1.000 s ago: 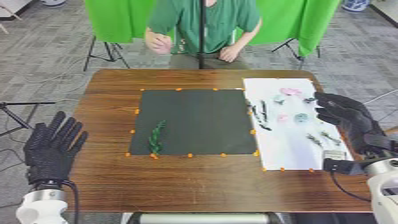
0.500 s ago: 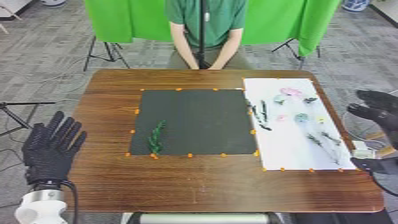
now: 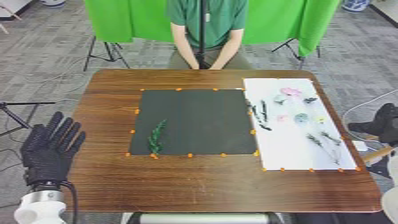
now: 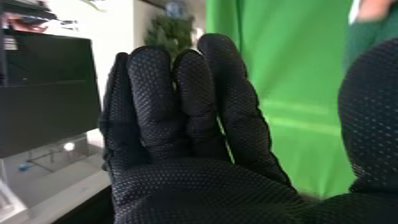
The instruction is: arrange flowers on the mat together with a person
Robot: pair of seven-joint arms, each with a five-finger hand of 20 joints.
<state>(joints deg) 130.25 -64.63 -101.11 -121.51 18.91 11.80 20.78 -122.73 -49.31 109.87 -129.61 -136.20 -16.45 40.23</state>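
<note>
Brown wooden bench [image 3: 133, 187]: it supports a dark mat [image 3: 195, 120] at centre and a white sheet [image 3: 306, 157] on the right, both with orange marks along their edges. Left hand [image 3: 49, 152]: black fabric glove, released, fingers extended and spread, located at the bench's left edge. Right hand [image 3: 386, 125]: located beyond the bench's right edge, apart from the sheet; in the right wrist view this hand [image 4: 200, 187] is released, fingers straight and close together, thumb set apart.

Near part of the mat, left side: one green sprig [image 3: 156, 136], slender, slightly curved, with small leaves along its length, lying flat. Near half of the sheet: two thin-stemmed sprigs [image 3: 315, 140], grey-green, lying obliquely side by side. Middle of the sheet: a small pink flower [image 3: 282, 118], a rounded pale blue-green flower [image 3: 301, 118] and a small yellow piece [image 3: 321, 120]. Left side of the sheet: dark, narrow stems [image 3: 264, 111]. Far part: a small dark sprig [image 3: 310, 100], a pale green piece [image 3: 280, 100] and, farthest, a larger pink flower [image 3: 290, 92].
</note>
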